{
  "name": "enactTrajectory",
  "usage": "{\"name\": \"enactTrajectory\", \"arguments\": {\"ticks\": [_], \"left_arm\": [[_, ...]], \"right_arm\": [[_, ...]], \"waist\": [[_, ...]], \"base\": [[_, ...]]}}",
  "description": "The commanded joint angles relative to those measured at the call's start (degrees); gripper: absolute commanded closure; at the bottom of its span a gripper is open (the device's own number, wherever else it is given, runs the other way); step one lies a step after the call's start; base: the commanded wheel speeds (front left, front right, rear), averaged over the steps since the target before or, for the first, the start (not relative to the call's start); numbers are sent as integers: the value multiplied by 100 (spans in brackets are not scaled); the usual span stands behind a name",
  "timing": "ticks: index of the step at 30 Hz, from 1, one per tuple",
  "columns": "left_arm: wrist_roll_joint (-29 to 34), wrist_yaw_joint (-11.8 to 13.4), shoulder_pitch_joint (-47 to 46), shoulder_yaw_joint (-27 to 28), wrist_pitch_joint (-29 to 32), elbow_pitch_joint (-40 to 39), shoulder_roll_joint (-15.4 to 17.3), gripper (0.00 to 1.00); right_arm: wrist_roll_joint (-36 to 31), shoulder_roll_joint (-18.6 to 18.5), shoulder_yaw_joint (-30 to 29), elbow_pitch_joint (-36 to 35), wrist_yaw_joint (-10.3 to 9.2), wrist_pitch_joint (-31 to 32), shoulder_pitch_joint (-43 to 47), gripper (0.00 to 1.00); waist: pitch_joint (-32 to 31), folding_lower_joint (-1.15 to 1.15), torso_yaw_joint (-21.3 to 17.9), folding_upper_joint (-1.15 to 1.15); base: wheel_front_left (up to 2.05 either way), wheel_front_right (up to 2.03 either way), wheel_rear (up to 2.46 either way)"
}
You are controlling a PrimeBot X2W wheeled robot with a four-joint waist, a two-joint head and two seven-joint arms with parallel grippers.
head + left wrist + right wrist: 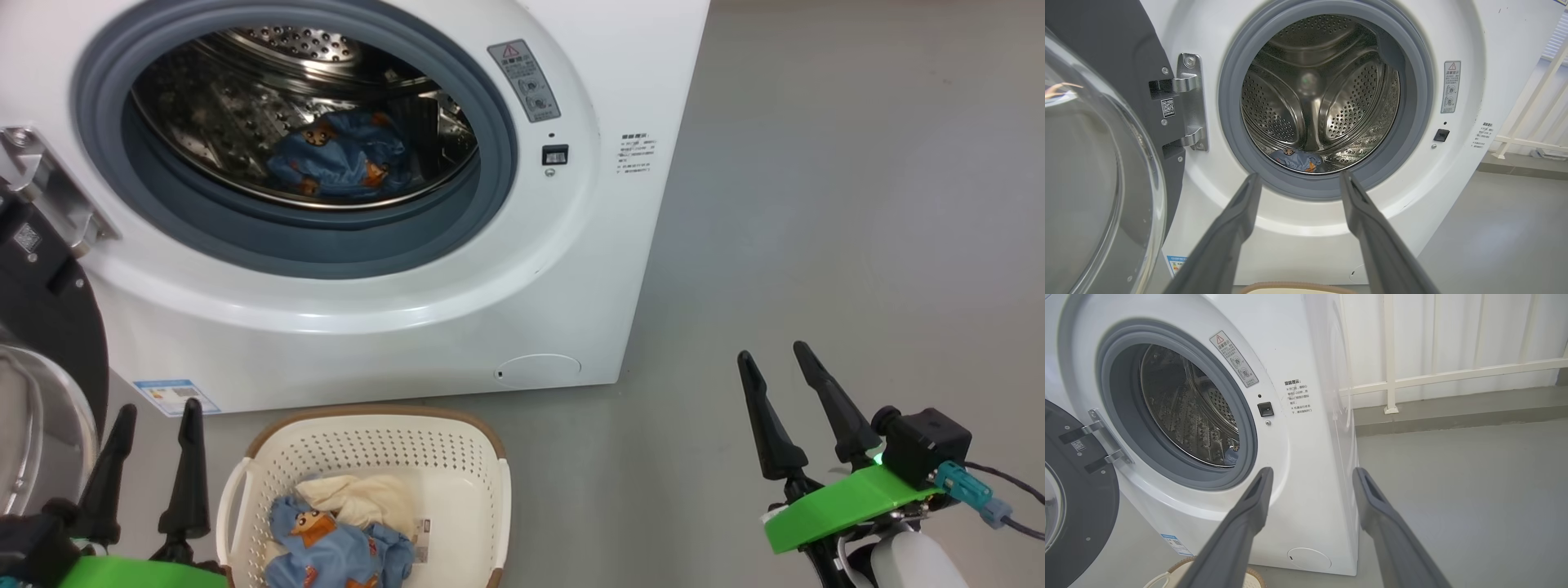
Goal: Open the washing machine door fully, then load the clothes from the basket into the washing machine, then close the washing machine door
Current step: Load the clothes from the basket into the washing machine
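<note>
One washing machine (571,245) faced me, its door (49,327) wide open on my left, a blue garment (343,155) in the drum (245,98). The basket (500,482) below held more clothes (343,547). My left gripper (159,407) and right gripper (772,351) hung open, empty. I was mid-loading; the next move called for reaching down into the basket.

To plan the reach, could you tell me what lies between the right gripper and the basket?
Bare floor separates right gripper and basket, in the head view.
</note>
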Motion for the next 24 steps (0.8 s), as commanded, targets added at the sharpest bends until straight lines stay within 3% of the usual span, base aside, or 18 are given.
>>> {"name": "enactTrajectory", "arguments": {"ticks": [1,24], "left_arm": [[92,-18,-69,268,-30,-186,103,0],[371,-173,447,675,-30,-468,-285,0]], "right_arm": [[74,-16,127,-145,9,-27,12,0],[12,-67,137,-212,9,-27,38,0]], "waist": [[-33,0,35,0],[-134,0,52,0]], "base": [[0,0,0],[0,0,0]]}}
